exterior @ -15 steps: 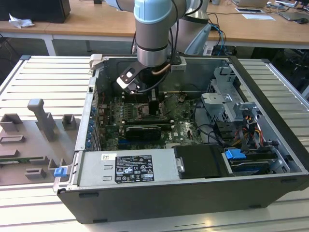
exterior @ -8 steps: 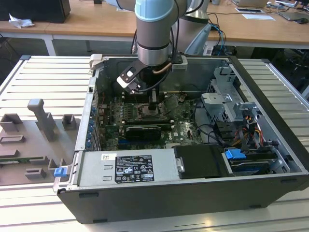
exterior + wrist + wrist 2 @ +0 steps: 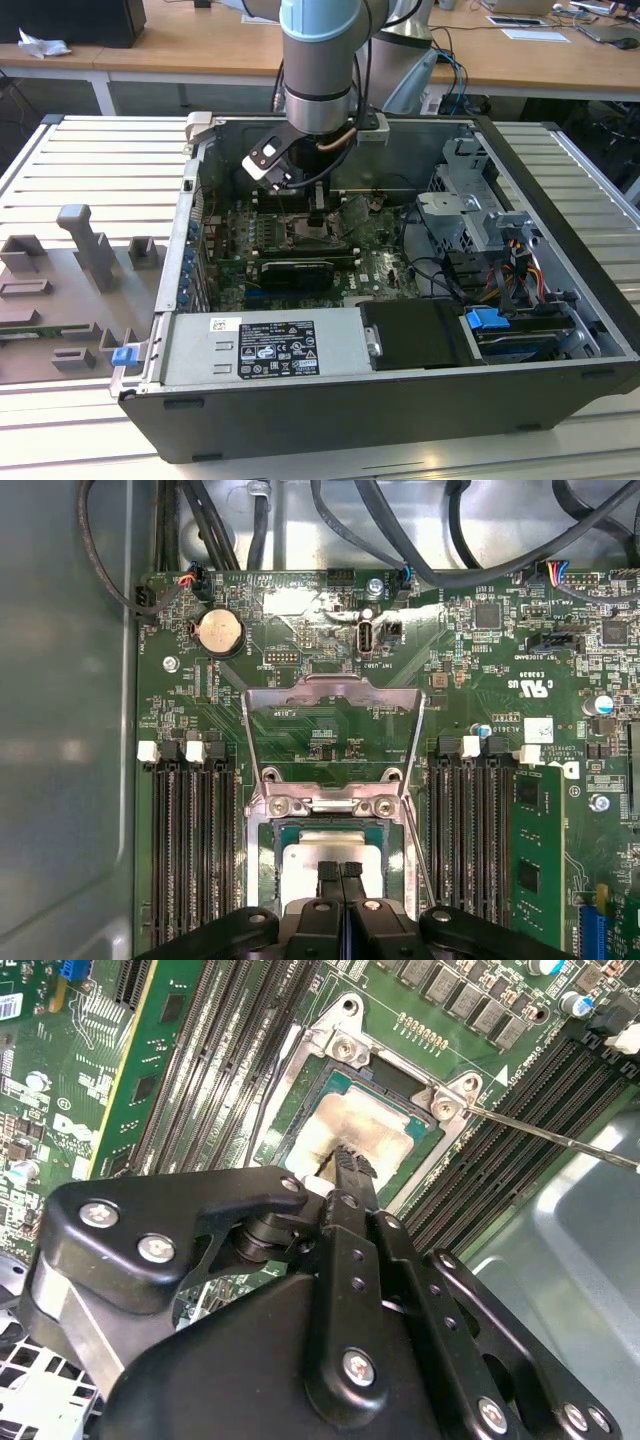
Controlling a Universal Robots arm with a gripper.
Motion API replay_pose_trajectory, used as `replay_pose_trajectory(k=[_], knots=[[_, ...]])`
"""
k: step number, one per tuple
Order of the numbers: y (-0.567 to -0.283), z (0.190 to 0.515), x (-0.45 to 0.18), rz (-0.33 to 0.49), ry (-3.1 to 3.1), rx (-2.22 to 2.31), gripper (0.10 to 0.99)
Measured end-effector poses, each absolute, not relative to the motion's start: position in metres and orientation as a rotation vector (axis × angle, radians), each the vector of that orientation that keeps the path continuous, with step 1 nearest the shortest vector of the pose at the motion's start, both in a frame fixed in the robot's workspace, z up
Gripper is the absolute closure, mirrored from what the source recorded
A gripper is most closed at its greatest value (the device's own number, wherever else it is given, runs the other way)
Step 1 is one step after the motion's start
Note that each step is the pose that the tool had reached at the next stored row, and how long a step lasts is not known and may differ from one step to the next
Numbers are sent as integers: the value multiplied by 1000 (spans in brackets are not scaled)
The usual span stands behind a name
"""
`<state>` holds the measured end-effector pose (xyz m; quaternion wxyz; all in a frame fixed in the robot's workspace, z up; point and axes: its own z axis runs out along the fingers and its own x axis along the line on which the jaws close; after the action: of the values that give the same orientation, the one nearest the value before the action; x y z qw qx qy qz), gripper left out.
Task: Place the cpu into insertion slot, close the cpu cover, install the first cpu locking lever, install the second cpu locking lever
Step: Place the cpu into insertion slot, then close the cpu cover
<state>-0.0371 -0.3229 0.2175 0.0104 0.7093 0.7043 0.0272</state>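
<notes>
1. My claw is closed, its two black fingertips pressed together, pointing down into the socket area in both wrist views.
2. The tips meet the silvery top of the cpu, near one edge of it; I cannot tell how firmly they press.
3. The cpu lies flat inside the insertion slot, whose dark frame shows around it.
4. Just past the slot, the cpu cover stands open, swung back on its hinge, with green board visible through its square window.
5. A thin metal locking lever sticks out from one corner of the socket, unlatched, slanting over the memory slots that run along both sides.
6. Farther along the board sits a round coin battery, with cables beyond it.
7. In the exterior view my arm reaches down into the open computer case, which lies on the slatted counter.
</notes>
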Motion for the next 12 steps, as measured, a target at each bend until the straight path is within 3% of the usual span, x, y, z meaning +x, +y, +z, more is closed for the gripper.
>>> replay_pose_trajectory(k=[12], knots=[[-323, 220, -37, 85, 2198, 2214, 980]])
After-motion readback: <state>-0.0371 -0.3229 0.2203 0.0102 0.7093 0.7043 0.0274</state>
